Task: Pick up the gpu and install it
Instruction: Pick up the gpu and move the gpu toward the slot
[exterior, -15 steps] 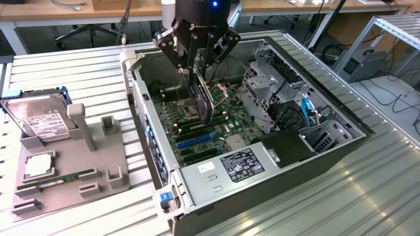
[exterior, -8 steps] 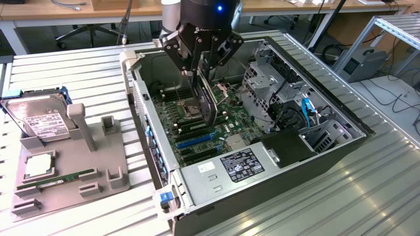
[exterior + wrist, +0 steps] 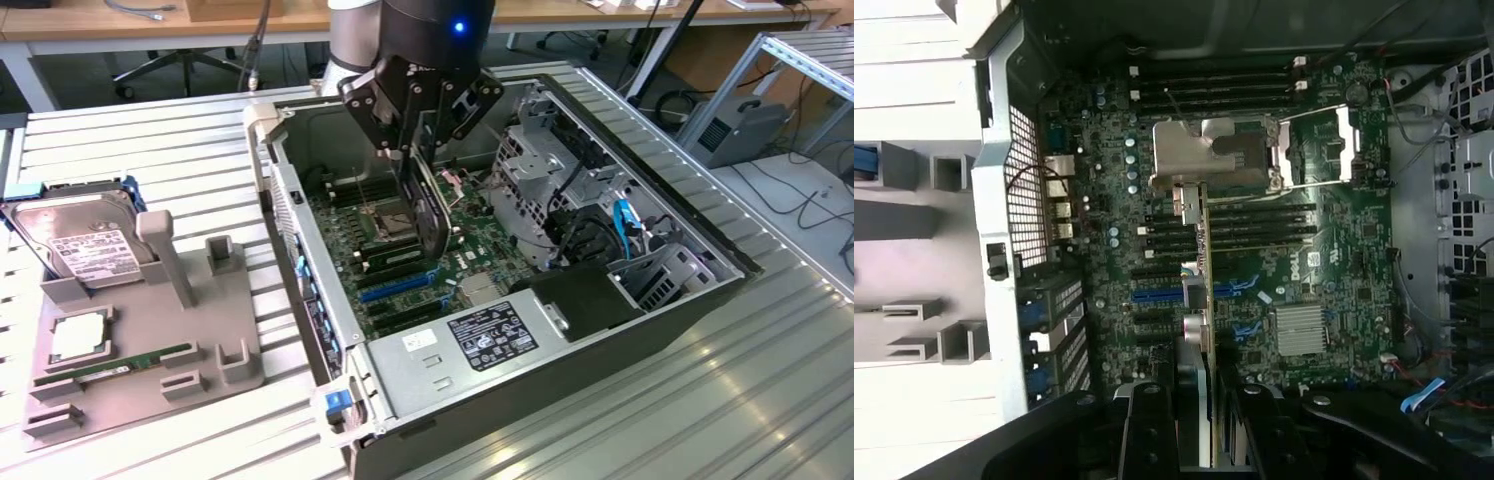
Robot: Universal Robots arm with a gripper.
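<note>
Slatted metal bench [image 3: 174,150], open PC case [image 3: 641,330] lying on it. Gripper [image 3: 416,152] clamped on gpu [image 3: 430,215]: card upright on edge, inside case over motherboard [image 3: 400,275]. Seated or not, cannot tell. Hard drive [image 3: 80,245] on grey fixture [image 3: 174,300], exterior view's left of case.

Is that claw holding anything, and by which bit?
Yes: the claw pinches the graphics card by its upper edge, hanging it on edge over the main board.
</note>
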